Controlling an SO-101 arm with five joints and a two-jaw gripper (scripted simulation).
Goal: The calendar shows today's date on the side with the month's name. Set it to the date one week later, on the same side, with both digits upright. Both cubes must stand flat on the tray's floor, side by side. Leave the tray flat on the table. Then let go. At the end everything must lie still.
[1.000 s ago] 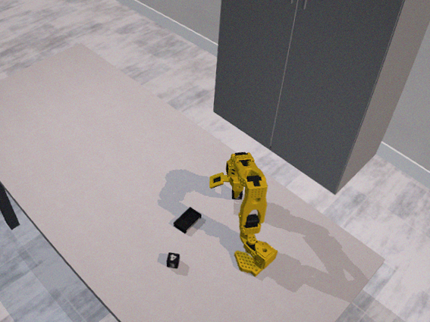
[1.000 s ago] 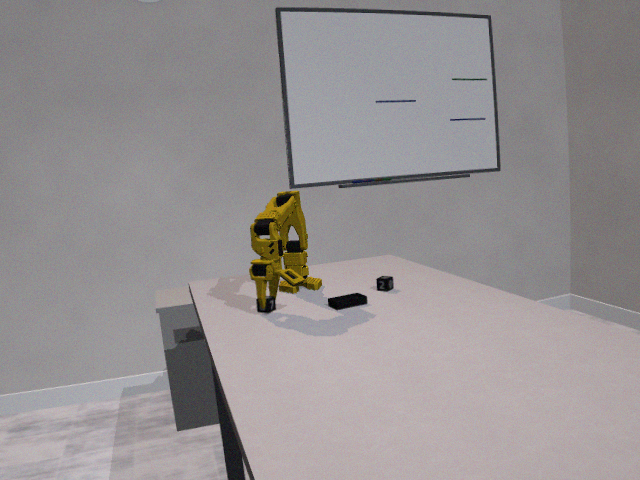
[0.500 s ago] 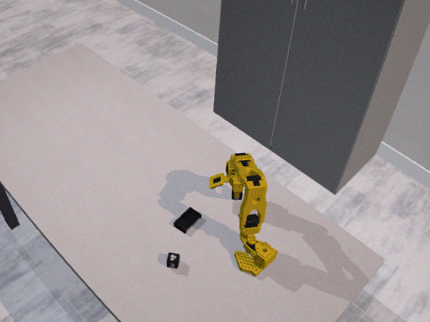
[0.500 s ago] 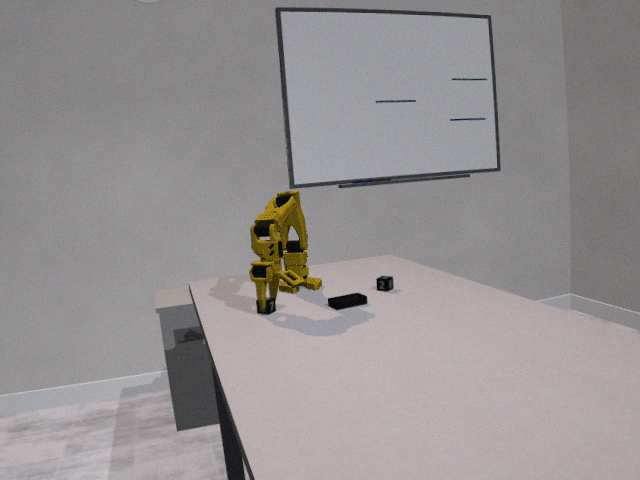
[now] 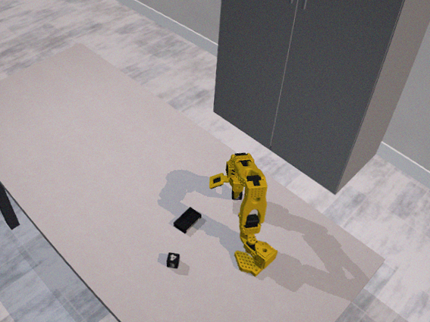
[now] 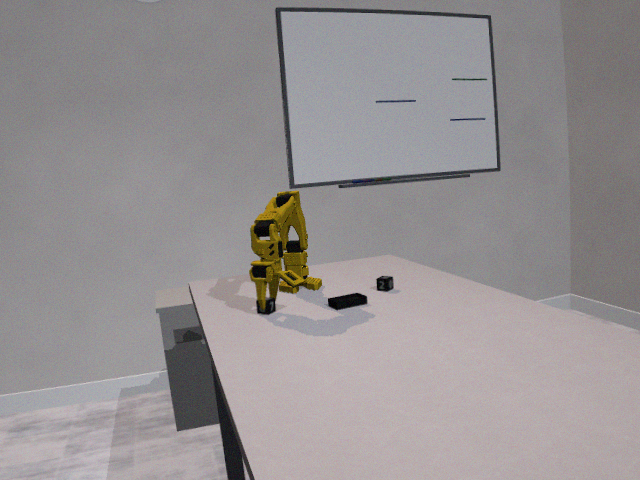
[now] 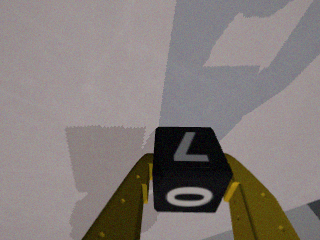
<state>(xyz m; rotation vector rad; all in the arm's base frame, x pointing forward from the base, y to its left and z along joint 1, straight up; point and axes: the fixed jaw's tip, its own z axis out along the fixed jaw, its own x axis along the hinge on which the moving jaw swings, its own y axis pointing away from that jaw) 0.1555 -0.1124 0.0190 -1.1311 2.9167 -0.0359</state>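
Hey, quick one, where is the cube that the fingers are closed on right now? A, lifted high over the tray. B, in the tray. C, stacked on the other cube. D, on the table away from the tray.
D: the gripper clamps the cube low at the table, apart from the tray.
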